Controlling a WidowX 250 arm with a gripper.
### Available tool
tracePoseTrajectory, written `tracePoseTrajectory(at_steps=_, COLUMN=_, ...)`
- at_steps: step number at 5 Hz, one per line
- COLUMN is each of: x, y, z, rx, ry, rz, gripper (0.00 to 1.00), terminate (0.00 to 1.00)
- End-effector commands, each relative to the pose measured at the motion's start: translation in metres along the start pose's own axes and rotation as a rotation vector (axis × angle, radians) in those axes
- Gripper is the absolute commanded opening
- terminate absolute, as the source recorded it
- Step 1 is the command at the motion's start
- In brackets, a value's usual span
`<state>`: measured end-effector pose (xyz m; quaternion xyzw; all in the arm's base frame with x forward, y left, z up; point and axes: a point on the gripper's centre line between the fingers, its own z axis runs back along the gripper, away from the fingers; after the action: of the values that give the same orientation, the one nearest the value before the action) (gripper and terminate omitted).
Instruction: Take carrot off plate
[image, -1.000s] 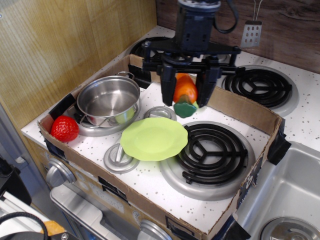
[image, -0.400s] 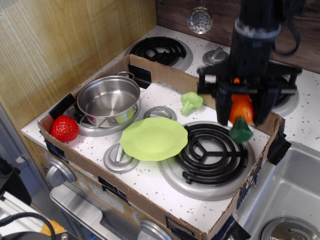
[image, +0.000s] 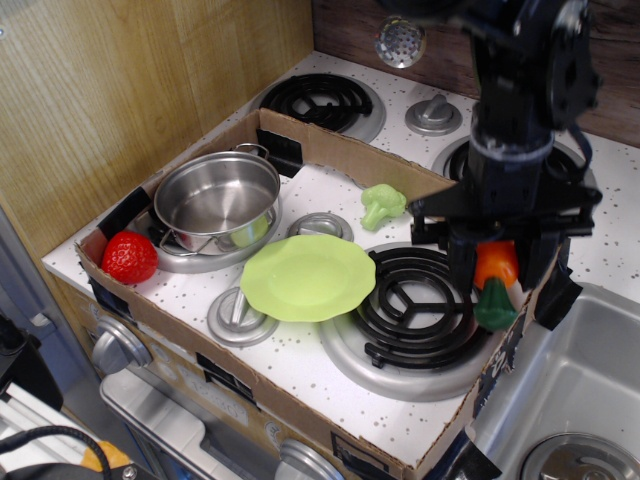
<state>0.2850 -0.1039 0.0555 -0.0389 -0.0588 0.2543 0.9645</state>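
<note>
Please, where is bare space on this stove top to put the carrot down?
The pincer holds the carrot over the right edge of the front burner. Bare speckled surface lies in front of the plate, toward the cardboard wall. The left is crowded: pot, strawberry.

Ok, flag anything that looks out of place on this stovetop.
The plate sits askew, overlapping a burner knob and the coil burner. The gripper holds the carrot green end down. A torn cardboard wall surrounds the stove.

White speckled stovetop carries a flat lime-green plastic plate, red toy strawberry, light green toy broccoli.
</note>
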Motion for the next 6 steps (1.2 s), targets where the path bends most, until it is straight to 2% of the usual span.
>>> tracePoseTrajectory(at_steps=1, x=-0.003, y=0.008, z=-0.011, rx=-0.044, ry=-0.149, rz=-0.026, gripper=0.00, terminate=0.00)
tracePoseTrajectory(at_steps=2, x=-0.002, y=0.018, z=-0.009, rx=-0.019, ry=-0.197, rz=-0.016, gripper=0.00, terminate=0.00)
tracePoseTrajectory(at_steps=3, x=0.000, y=0.023, z=-0.005, rx=-0.020, ry=-0.186, rz=-0.043, gripper=1.00, terminate=0.00)
tracePoseTrajectory(at_steps=4, x=0.000, y=0.020, z=0.000, rx=-0.012, ry=-0.222, rz=-0.046, gripper=1.00, terminate=0.00)
tracePoseTrajectory(at_steps=6, x=0.003, y=0.018, z=0.013, rx=0.001, ry=-0.227, rz=-0.051, gripper=1.00, terminate=0.00)
